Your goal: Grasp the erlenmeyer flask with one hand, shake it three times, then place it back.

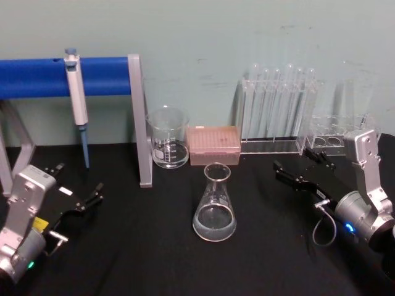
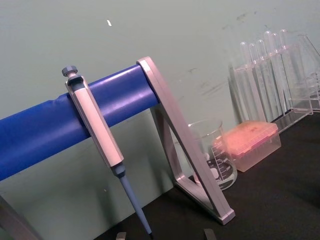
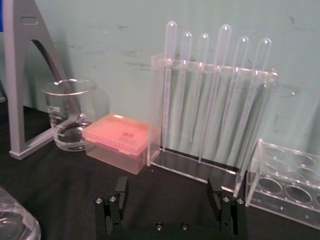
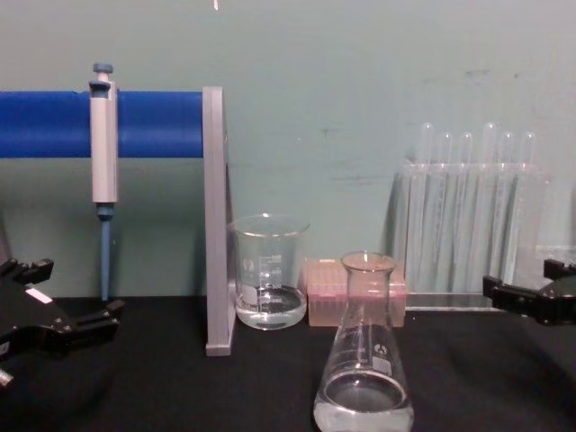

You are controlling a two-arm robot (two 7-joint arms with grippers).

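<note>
1. Standing upright near the middle of the black surface [image 1: 123, 259], the erlenmeyer flask [image 1: 215, 206] holds a shallow pool of clear liquid and nothing touches it; in the chest view it sits toward the front edge, in front of the pink tip box [image 1: 213, 145] and the beaker [image 1: 168, 137] along the back edge.
2. The right end effector [image 1: 303, 169] hovers on the right side of the surface, its fingers spread apart and holding nothing, pointed roughly toward the flask but well apart from it. The right wrist view shows its two fingers open, with a corner of the flask's base at the frame's lower corner.
3. The left end effector [image 1: 80, 191] sits low at the left side of the surface, fingers released and empty, near the stand with the blue bar [image 1: 62, 77] and the hanging pipette [image 1: 76, 102]; it looks parked.
4. Judging by this, the task is at its opening step: approach, with no grasp made yet.
5. The next move would call for the right end effector to travel toward the flask's narrow neck, straddle it with fingers open, then close firmly enough that shaking will not let the glass slip or the liquid slosh out.
</note>
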